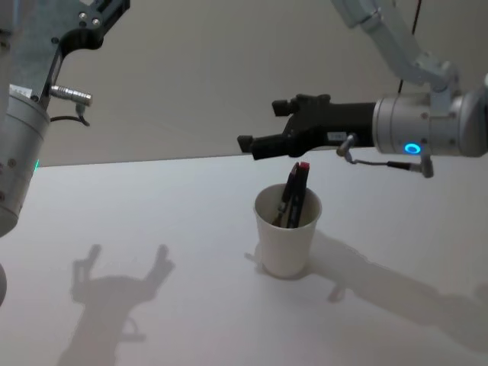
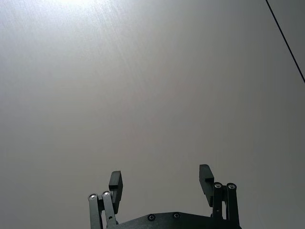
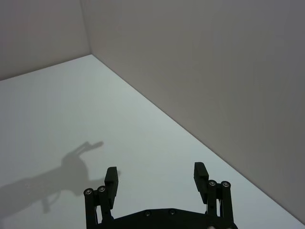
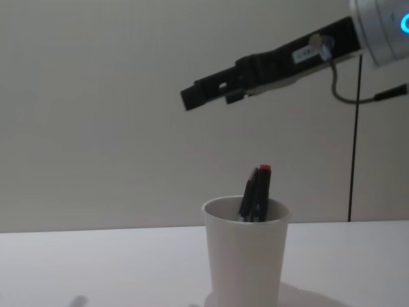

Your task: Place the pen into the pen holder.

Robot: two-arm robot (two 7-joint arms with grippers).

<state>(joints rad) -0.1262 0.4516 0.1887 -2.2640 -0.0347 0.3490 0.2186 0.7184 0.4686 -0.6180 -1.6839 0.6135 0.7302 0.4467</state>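
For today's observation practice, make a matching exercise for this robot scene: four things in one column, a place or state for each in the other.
1. pen
2. pen holder
3. right gripper
4. left gripper

a. open, above the cup
b. stands upright on the table
c. leans inside the cup, red end up
d. open, raised at the robot's left

Pairs: 1-c, 2-b, 3-a, 4-d

Bare test bench in a lab, plain white table (image 1: 152, 213), blank walls (image 1: 191, 69) (no furnishings)
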